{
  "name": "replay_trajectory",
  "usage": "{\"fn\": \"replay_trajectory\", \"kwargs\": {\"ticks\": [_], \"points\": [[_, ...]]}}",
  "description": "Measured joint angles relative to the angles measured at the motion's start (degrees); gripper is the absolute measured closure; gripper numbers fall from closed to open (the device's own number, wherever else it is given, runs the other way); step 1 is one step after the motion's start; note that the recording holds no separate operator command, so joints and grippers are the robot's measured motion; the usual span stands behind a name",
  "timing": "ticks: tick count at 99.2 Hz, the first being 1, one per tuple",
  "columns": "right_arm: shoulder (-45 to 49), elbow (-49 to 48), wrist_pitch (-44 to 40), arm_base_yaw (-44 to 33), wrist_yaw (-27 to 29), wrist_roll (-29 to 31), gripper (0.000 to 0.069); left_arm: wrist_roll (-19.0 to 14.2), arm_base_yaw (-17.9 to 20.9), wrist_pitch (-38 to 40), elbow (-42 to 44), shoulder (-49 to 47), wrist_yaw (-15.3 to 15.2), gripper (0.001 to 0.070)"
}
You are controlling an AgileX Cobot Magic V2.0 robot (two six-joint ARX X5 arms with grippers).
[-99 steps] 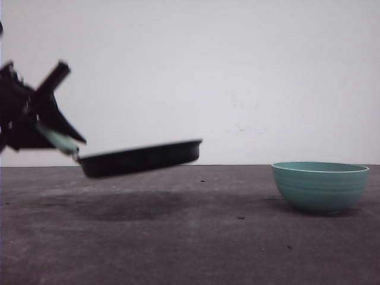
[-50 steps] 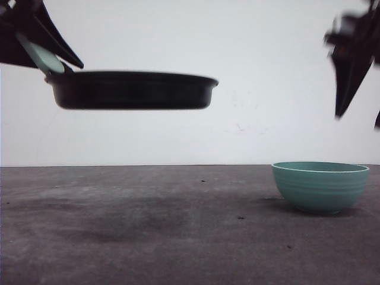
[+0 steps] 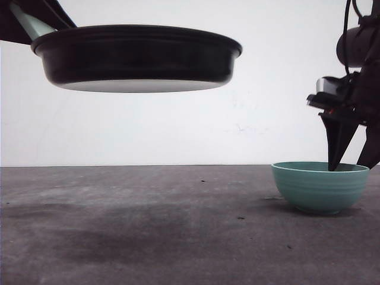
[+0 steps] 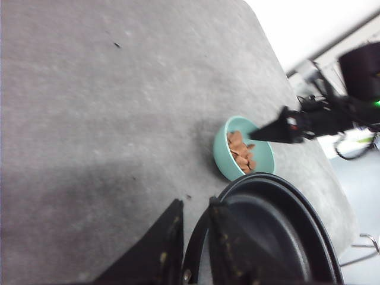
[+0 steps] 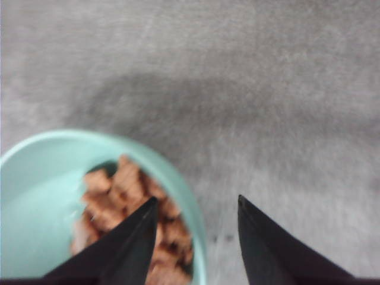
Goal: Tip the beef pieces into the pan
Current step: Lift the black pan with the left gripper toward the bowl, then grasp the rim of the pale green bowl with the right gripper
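The right gripper (image 5: 193, 234) has its jaws parted and empty, straddling the right rim of the teal bowl (image 3: 319, 187), one finger dipping inside above the beef pieces (image 5: 127, 205) and the other outside the wall. The left gripper (image 4: 193, 237) has its jaws closed around the neck of the pan (image 3: 138, 56), which it holds high over the left of the table (image 3: 148, 225), fairly level and well apart from the bowl. The beef pieces lie heaped in the bowl at the right of the table, none of them in the pan. The main risk, as I judge it, is the rim grasp: a thin pinch on a smooth curved wall could slip once the bowl tilts, spilling chunks onto the table, and the inner finger may press into the meat as it closes. A pour from the bowl could also miss if the pan stays this high and this far left. The handle is largely cut off at the front view's edge, so the exact grip there is hard to make out, and the bowl's contents are hidden from the front by its wall.
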Motion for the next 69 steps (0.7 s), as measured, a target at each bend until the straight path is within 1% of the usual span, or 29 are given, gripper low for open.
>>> {"fn": "replay_trajectory", "kwargs": {"ticks": [8, 22, 29, 41, 49, 62, 69], "points": [[1.5, 0.0, 0.6, 0.0, 0.0, 0.5, 0.0461, 0.0, -0.5, 0.0, 0.0, 0.0, 0.0, 0.0674], [2.7, 0.0, 1.4, 0.0, -0.5, 1.1, 0.0609, 0.0, -0.8, 0.0, 0.0, 0.0, 0.0, 0.0674], [2.7, 0.0, 2.2, 0.0, -2.6, 1.1, 0.0648, 0.0, -0.8, 0.0, 0.0, 0.0, 0.0, 0.0674], [2.7, 0.0, 2.6, 0.0, -4.7, 1.2, 0.0666, 0.0, -0.8, -0.1, 0.0, 0.0, 0.0, 0.0674], [2.7, 0.0, 2.5, 0.0, -5.1, 1.2, 0.0667, 0.0, -0.8, 0.0, 0.0, 0.0, 0.0, 0.0674], [2.7, 0.0, 2.6, 0.0, -8.8, 1.0, 0.0667, 0.0, -0.8, 0.0, 0.0, 0.0, 0.0, 0.0674], [2.7, 0.0, 2.6, 0.0, -9.4, 0.8, 0.0667, 0.0, -0.8, -0.1, 0.0, 0.0, 0.0, 0.0674]]}}
